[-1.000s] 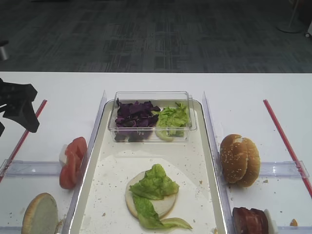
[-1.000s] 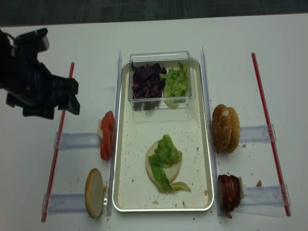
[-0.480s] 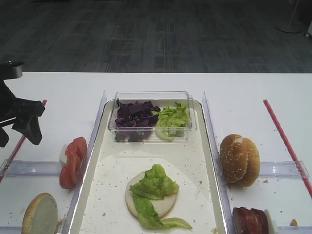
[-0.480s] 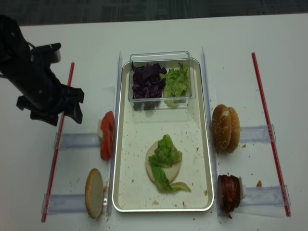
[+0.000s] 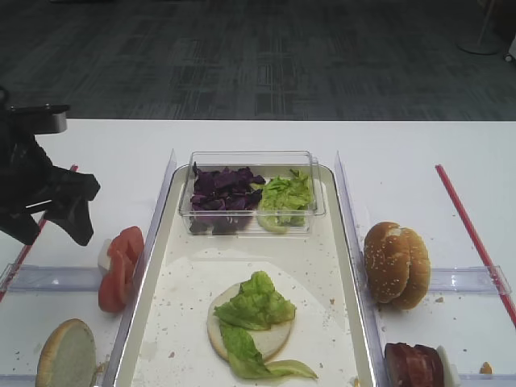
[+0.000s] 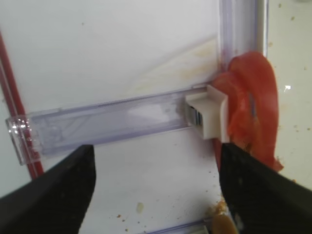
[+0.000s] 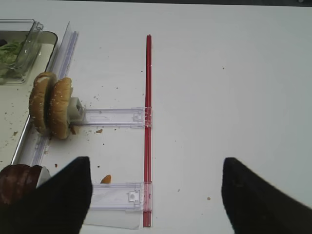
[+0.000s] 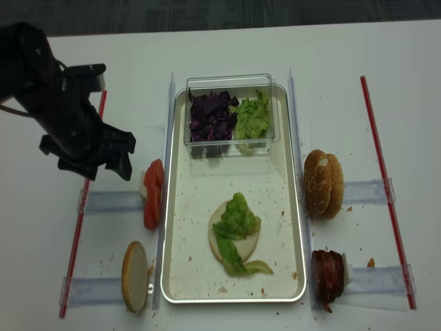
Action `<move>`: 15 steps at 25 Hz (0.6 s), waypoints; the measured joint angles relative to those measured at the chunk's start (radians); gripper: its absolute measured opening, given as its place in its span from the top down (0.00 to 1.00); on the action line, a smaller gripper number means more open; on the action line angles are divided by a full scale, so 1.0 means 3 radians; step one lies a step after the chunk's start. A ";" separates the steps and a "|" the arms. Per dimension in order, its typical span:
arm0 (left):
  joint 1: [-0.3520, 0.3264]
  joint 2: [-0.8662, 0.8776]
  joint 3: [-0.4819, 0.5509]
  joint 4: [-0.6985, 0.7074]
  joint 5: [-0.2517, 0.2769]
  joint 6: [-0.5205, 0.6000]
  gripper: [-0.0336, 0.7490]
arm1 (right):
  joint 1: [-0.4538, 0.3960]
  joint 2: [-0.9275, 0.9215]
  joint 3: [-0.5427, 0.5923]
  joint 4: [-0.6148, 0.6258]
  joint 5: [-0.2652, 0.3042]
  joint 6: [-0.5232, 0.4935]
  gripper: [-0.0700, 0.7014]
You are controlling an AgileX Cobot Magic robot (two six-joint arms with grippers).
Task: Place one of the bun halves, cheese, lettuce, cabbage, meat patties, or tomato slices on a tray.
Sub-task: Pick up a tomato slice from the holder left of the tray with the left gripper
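The metal tray holds a bun half topped with lettuce. Red tomato slices stand on edge against a white stop, just left of the tray. My left gripper hovers open left of the slices, and its right finger is close beside them. My right gripper is open over bare table, holding nothing. Cabbage and more lettuce fill a clear box. No cheese is in view.
Two bun halves stand on edge right of the tray, with meat patties below them. Another bun half stands at the lower left. Clear plastic rails and red strips lie on the white table.
My left gripper has moved right and nearer, toward the tomato slices, staying open. Nothing on the tray has moved.
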 joint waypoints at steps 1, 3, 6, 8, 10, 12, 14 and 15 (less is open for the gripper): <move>-0.0034 0.0000 -0.0007 0.0002 0.0000 -0.0014 0.33 | 0.0000 0.0000 0.0000 0.0000 0.0000 0.0000 0.17; -0.0108 0.0000 -0.0047 0.0018 0.0006 -0.0047 0.33 | 0.0000 0.0000 0.0000 0.0000 0.0000 0.0000 0.17; -0.0207 0.0000 -0.0136 0.0025 0.0057 -0.0101 0.33 | 0.0000 0.0000 0.0000 0.0000 0.0000 0.0000 0.17; -0.0265 0.0000 -0.0205 0.0028 0.0093 -0.0152 0.33 | 0.0000 0.0000 0.0000 0.0000 0.0000 0.0000 0.17; -0.0329 0.0000 -0.0256 0.0033 0.0128 -0.0199 0.33 | 0.0000 0.0000 0.0000 0.0000 0.0000 0.0000 0.17; -0.0388 0.0000 -0.0278 0.0036 0.0160 -0.0241 0.33 | 0.0000 0.0000 0.0000 0.0000 0.0000 0.0000 0.17; -0.0464 0.0000 -0.0291 0.0041 0.0180 -0.0273 0.33 | 0.0000 0.0000 0.0000 0.0000 0.0000 0.0000 0.17; -0.0500 0.0000 -0.0294 0.0041 0.0188 -0.0296 0.33 | 0.0000 0.0000 0.0000 0.0000 0.0000 0.0000 0.17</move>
